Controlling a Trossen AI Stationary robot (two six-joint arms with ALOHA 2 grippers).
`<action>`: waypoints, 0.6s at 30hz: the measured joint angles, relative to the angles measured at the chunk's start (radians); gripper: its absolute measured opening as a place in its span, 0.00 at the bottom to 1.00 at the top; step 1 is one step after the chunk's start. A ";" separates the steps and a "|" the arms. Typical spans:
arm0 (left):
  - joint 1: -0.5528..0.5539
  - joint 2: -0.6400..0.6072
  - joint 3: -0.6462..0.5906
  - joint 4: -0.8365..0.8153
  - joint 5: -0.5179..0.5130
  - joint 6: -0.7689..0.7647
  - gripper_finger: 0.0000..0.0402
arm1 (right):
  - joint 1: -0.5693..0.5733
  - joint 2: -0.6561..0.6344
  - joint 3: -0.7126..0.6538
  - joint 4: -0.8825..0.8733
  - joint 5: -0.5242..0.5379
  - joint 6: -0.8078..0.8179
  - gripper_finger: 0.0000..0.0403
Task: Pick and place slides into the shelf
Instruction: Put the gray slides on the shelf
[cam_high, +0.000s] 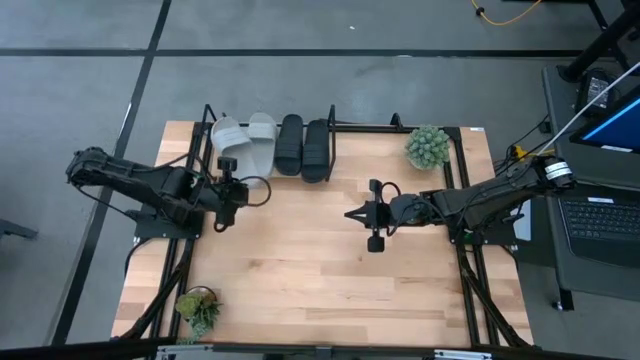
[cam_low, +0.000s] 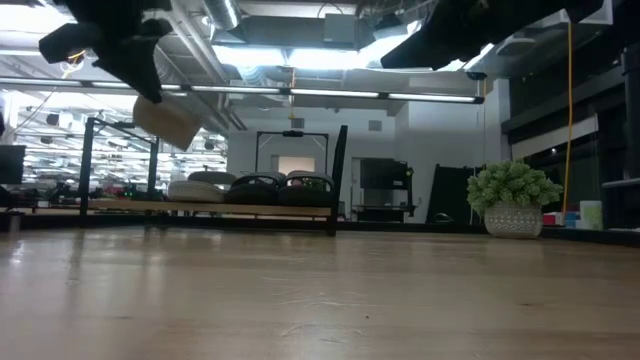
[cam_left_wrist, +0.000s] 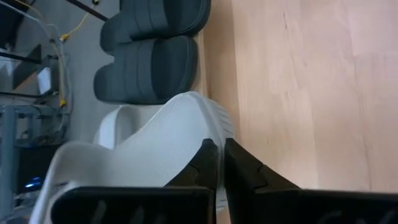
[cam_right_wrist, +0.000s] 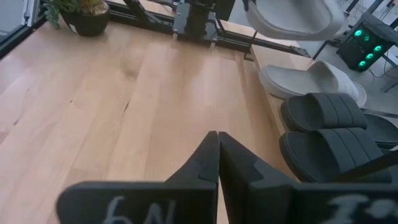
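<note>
Two dark jointed arms, looping black cables, and each hand (cam_left_wrist: 221, 165) tapering to matte black wedge fingers.

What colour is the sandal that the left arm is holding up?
Pale grey slide, clearest in the left wrist view.

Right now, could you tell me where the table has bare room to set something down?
The wide wooden tabletop between the potted plant and the second plant is bare. The shelf is crowded at its left end, with black slides, one grey slide, and the left gripper holding another.
</note>
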 joint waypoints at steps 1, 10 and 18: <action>0.015 -0.008 -0.009 0.010 0.015 0.013 0.01 | 0.000 0.000 0.000 0.000 0.000 -0.001 0.02; 0.158 -0.042 -0.060 0.073 0.175 0.168 0.01 | 0.000 0.001 0.000 0.000 0.000 -0.032 0.02; 0.295 -0.042 -0.065 0.074 0.243 0.254 0.01 | 0.000 0.001 0.000 0.001 0.000 -0.041 0.02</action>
